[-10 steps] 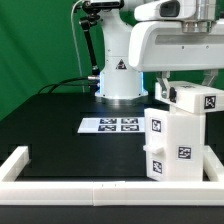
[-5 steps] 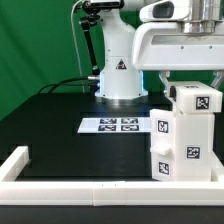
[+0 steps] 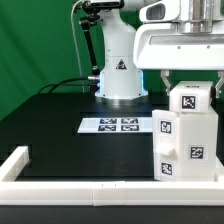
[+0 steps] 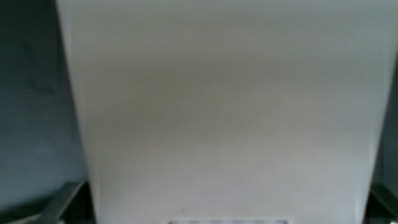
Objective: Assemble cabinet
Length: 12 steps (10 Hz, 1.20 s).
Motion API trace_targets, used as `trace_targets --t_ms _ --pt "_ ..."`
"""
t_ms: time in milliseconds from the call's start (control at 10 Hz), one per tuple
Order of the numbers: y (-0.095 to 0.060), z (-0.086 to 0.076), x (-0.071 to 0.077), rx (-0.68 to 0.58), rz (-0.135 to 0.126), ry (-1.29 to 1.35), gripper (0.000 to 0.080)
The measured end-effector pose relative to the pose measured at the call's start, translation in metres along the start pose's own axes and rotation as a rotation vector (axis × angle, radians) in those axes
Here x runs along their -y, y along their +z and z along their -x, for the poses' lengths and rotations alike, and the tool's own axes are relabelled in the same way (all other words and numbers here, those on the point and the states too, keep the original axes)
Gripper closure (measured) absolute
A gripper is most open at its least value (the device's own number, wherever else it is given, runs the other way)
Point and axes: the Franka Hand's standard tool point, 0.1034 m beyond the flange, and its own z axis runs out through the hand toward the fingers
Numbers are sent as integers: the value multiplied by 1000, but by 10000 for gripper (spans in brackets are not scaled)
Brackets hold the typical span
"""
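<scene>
The cabinet [image 3: 182, 145] is a white boxy shell with black-and-white tags. It stands upright at the exterior view's right, close to the front rail. A narrower tagged block [image 3: 191, 101] forms its top. My gripper [image 3: 189, 84] comes straight down over that top block, with one finger on each side of it, and holds it. In the wrist view a blurred white face of the cabinet [image 4: 222, 110] fills almost the whole picture, and the fingertips do not show clearly.
The marker board [image 3: 110, 125] lies flat on the black table, left of the cabinet. A long white rail [image 3: 90, 187] edges the table's front and turns back at the left [image 3: 14, 160]. The arm's base [image 3: 118, 75] stands behind, before a green backdrop.
The gripper and the cabinet have moved together toward the exterior view's right. The cabinet's top block has turned, so its tag now faces the camera.
</scene>
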Motion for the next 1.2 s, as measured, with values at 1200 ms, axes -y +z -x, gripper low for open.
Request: trace_targets --t_ms 1200 --pt "3 3 1 65 -42 751 244"
